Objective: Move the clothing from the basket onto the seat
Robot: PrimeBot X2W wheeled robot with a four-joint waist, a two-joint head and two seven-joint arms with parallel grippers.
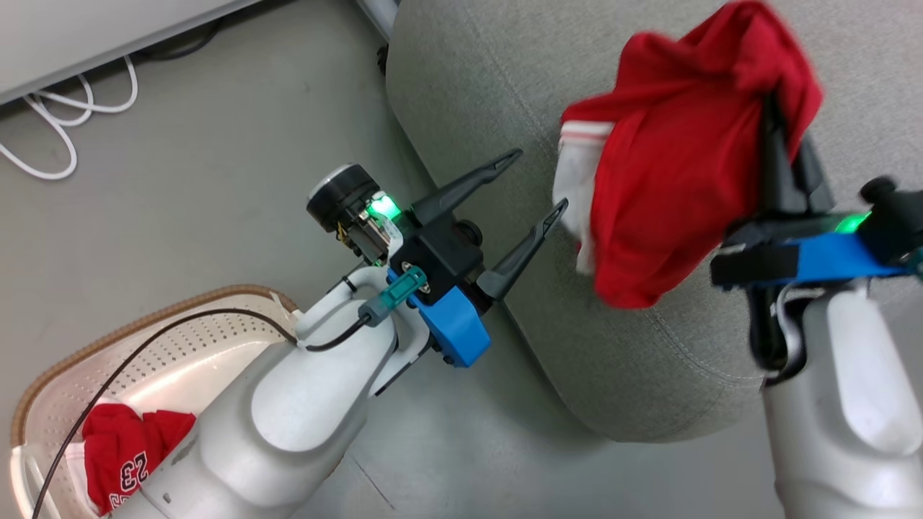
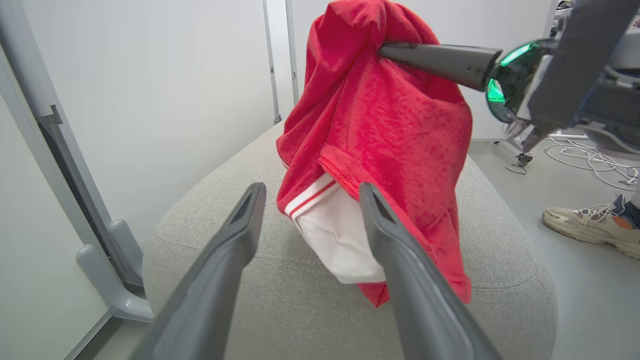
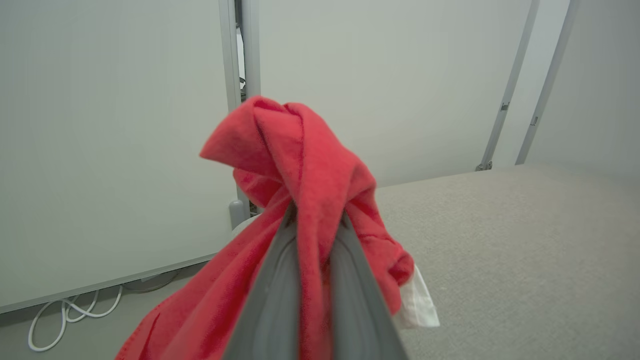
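Note:
My right gripper [image 1: 770, 108] is shut on a red garment with white trim [image 1: 670, 166], which hangs bunched above the grey seat [image 1: 469, 72]. In the right wrist view the fingers [image 3: 280, 280] pinch a fold of the red garment [image 3: 300, 150] over the seat [image 3: 500, 225]. My left gripper [image 1: 539, 180] stands open at the seat's edge, just left of the hanging cloth and apart from it. In the left wrist view the garment [image 2: 380, 125] dangles beyond the spread fingers [image 2: 235, 235], its lower hem close to the seat [image 2: 280, 280]. A second red garment printed "23" [image 1: 122, 447] lies in the basket [image 1: 144, 317].
The basket stands on the grey floor at lower left, partly hidden by my left forearm. White cables [image 1: 65, 108] lie by a white wall panel at upper left. A person's shoe [image 2: 590, 225] rests on the floor right of the seat, near more cables [image 2: 590, 160].

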